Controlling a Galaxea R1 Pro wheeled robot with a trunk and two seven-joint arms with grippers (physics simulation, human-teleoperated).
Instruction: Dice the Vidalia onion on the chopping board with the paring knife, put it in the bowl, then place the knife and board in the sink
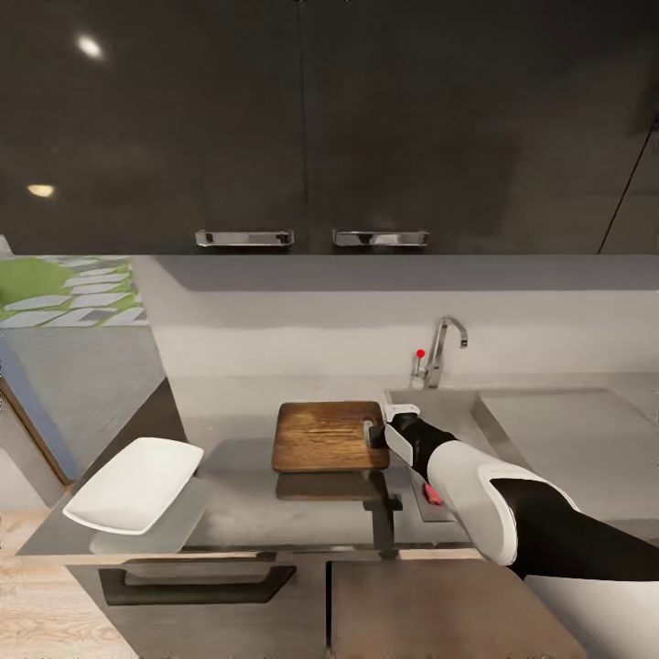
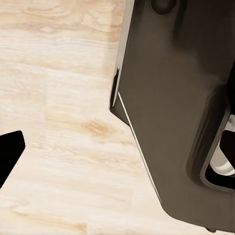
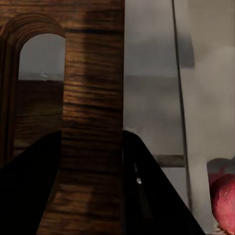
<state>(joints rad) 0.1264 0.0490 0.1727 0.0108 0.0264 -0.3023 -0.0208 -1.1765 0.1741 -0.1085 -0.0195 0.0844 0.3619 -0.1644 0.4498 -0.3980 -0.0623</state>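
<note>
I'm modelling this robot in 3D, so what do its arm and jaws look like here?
The right arm has a glossy white rounded shell between matte black segments. The right gripper has dark jaws beyond a white cuff; the right wrist view shows plain black fingers.

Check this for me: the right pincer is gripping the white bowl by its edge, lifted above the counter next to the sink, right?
Not quite. The right pincer is gripping the wooden chopping board, not the bowl, which sits untouched at the counter's far left end. The head view shows the board lifted, casting a shadow below; the right wrist view shows the fingers straddling its handle end.
</note>
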